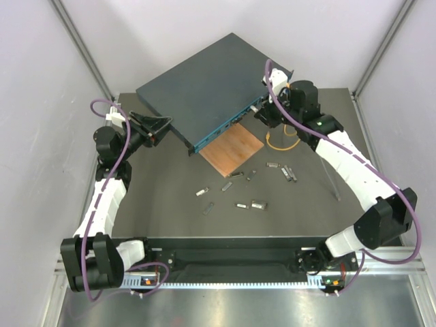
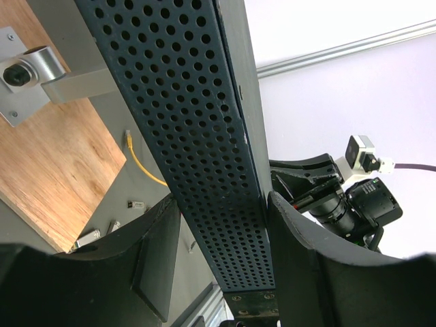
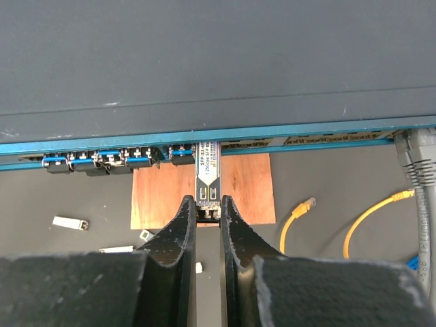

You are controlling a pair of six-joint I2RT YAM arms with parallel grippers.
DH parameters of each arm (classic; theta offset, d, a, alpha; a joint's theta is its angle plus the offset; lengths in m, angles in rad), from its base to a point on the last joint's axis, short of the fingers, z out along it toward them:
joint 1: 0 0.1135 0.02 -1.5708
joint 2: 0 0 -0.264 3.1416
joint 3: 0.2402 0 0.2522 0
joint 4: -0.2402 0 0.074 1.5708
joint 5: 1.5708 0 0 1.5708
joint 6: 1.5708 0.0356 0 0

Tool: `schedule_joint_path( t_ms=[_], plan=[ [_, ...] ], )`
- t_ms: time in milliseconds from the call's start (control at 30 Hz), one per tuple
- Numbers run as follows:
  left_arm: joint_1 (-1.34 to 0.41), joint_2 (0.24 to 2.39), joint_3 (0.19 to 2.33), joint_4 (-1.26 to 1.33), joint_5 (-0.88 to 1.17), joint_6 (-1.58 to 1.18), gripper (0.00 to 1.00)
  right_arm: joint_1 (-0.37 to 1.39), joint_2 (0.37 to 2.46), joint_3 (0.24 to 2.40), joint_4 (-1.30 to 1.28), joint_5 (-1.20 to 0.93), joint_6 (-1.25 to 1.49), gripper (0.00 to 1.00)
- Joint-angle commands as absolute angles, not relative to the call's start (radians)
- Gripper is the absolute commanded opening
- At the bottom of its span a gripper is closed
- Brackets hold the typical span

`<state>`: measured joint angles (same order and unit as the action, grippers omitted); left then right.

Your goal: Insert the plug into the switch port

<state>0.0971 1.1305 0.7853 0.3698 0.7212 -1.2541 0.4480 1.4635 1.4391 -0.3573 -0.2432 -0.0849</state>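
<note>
Right gripper [image 3: 208, 212] pinched the plug [image 3: 207, 170] by its near end, long axis aimed dead straight at the switch [image 3: 204, 61] ports just beyond

You've got one big dark switch [image 1: 204, 88], one wooden square [image 1: 233, 148], one plug [image 3: 207, 178] at the switch, about ten little silver plugs [image 1: 257, 203] lying loose, two yellow cable ends [image 3: 305, 204], one grey cable [image 3: 422, 170], two robot arms [image 1: 102, 197].
</note>
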Motion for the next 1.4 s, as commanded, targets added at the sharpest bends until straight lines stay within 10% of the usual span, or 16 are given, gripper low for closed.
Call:
schedule_joint_path(
  t_ms=[0,600,1167,1367],
  plan=[
    [0.060,1.137,0.831,0.436,0.756,-1.180,0.06,0.448,1.439,1.459,-0.226,-0.296,-0.071,0.00],
    [0.060,1.143,0.834,0.428,0.756,-1.167,0.05,0.448,1.520,1.522,-0.137,-0.359,-0.031,0.01],
    [0.061,1.144,0.848,0.413,0.764,-1.158,0.06,0.411,1.402,1.470,-0.343,-0.357,-0.167,0.56],
    [0.061,1.140,0.850,0.410,0.765,-1.157,0.06,0.380,1.390,1.489,-0.457,-0.364,-0.189,0.56]
  ],
)
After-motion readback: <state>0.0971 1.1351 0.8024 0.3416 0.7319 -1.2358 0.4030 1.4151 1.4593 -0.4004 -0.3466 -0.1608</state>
